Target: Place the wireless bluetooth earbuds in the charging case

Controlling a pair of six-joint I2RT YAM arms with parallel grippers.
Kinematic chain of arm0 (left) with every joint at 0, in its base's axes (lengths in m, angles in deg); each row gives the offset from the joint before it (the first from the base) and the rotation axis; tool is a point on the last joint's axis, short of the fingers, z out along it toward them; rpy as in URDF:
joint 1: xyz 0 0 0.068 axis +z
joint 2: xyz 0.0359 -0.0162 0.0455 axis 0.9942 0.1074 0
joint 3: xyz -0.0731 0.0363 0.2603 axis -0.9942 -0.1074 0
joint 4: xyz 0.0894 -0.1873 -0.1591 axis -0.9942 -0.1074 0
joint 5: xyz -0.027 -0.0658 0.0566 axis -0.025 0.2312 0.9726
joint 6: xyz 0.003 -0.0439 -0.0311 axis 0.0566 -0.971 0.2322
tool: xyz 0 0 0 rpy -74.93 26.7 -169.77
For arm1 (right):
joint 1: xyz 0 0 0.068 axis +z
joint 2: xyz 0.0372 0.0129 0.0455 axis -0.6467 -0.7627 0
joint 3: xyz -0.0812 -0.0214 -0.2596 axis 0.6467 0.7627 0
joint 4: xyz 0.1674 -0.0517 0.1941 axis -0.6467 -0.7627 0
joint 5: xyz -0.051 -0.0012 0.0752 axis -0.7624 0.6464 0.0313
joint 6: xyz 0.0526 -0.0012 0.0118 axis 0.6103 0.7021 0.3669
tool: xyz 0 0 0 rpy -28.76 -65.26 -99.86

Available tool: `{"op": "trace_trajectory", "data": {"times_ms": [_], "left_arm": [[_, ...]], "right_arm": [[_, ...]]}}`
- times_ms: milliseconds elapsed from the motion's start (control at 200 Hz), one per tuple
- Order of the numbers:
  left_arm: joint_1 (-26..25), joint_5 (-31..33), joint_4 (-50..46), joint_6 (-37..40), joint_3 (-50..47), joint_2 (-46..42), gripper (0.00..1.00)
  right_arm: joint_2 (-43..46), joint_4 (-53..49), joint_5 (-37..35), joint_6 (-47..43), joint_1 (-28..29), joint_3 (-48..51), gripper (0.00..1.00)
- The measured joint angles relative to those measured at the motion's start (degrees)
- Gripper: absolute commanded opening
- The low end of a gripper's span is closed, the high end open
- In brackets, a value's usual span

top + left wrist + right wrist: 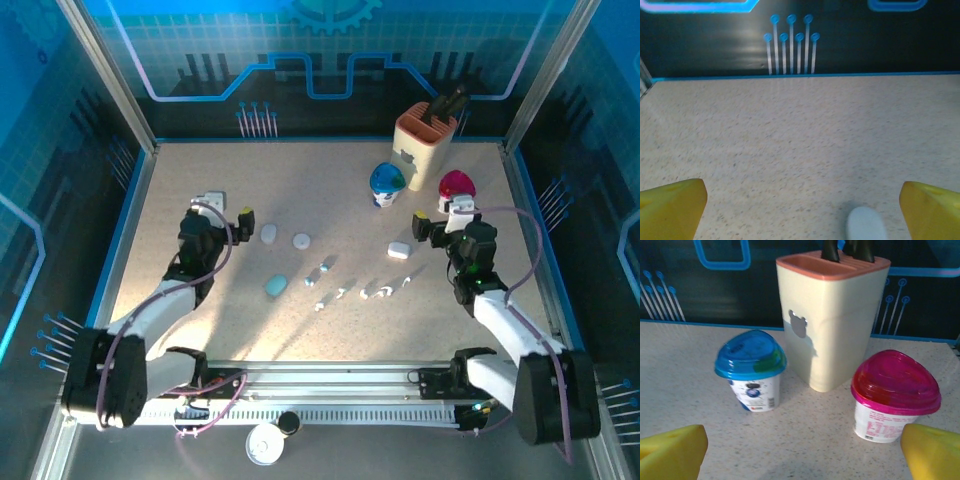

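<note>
Several tiny stemmed earbuds (341,293) lie scattered on the speckled table between the arms, mostly white, with a pale blue one (325,265) among them. Around them rest closed pebble-shaped charging cases: a pale oval case (268,234), a round white case (301,241), a teal case (276,285) and a white squarish case (399,250). My left gripper (228,207) hovers open just left of the oval case (866,225), its yellow fingertips (671,210) wide apart with nothing between them (800,215). My right gripper (441,211) is open and empty (800,455), up and to the right of the squarish case.
A cream knife block (832,315) stands at the back right. A blue-lidded cup (751,370) and a pink-lidded cup (895,395) sit in front of it, just ahead of my right gripper. The enclosure's wall (790,45) lies beyond the table's far edge.
</note>
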Motion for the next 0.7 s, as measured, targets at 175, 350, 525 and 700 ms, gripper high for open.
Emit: {"op": "trace_trajectory", "data": {"times_ms": [175, 350, 525, 700], "left_arm": [[-5.8, -3.5, -18.1, 4.5, 8.3, -4.3, 0.99], [-11.6, -7.8, -35.6, 8.5, 15.4, -4.0, 0.99], [-14.2, -9.3, -46.6, 8.3, 18.1, -0.1, 0.99], [-15.8, -9.2, -55.8, 4.8, 22.4, 7.4, 0.99]], "right_arm": [[5.2, -16.2, 3.5, 2.2, 6.7, -5.9, 1.00], [6.4, -27.3, 6.8, 6.2, 16.6, -8.7, 1.00], [4.1, -29.2, 9.4, 13.6, 23.2, -8.2, 1.00], [-0.4, -29.2, 9.1, 16.9, 26.0, -7.8, 1.00]]}}
